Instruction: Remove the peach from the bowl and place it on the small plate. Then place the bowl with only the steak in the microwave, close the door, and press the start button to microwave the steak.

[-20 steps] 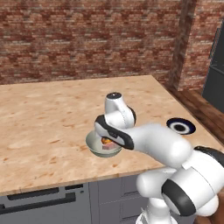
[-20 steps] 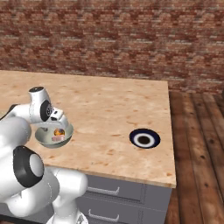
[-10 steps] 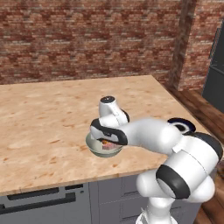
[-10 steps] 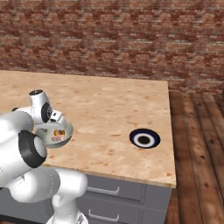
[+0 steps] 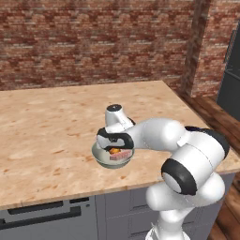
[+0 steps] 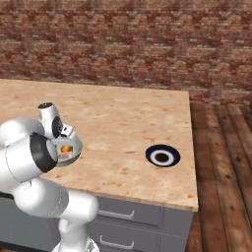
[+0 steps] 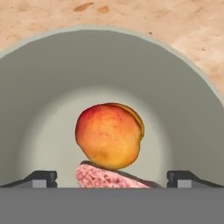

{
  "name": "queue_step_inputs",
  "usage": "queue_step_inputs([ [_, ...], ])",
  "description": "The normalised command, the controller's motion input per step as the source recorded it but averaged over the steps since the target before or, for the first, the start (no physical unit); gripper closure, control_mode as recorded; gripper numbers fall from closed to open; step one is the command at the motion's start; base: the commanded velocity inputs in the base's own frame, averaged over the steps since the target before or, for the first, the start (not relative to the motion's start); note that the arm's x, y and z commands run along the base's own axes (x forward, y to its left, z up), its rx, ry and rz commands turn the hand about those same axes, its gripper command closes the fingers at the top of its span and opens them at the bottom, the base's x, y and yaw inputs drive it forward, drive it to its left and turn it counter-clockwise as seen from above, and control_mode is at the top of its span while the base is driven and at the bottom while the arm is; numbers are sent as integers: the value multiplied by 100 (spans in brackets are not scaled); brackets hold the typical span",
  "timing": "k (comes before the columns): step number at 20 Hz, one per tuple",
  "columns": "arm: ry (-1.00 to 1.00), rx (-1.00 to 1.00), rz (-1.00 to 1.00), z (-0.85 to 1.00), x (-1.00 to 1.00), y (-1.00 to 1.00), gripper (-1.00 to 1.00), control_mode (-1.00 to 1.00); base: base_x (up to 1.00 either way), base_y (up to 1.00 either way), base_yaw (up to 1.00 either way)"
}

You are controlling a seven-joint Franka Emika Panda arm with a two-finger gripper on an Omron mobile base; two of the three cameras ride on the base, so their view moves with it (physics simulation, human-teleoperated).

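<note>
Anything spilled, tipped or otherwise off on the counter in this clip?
Nothing stands out. The bowl sits upright on the counter, peach resting beside the steak inside it; the small plate lies flat; the open hand is above the peach.

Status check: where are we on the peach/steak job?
Done: nothing yet. The peach sits beside the steak inside the bowl, and the small plate on the counter is bare.
In hand: the pincer is open, above the peach.
Left: grasp the peach, move it to the plate, then all the microwave steps.
</note>
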Motion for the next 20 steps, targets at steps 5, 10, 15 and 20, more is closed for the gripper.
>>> queue_step_inputs([
  [5,0,0,2,-19,16,0,-100,-100,0,0,0],
  [10,0,0,4,-21,3,0,-100,-100,0,0,0],
  [15,0,0,3,-18,0,0,-100,-100,0,0,0],
  [20,-1,0,2,-11,0,0,100,-100,0,0,0],
])
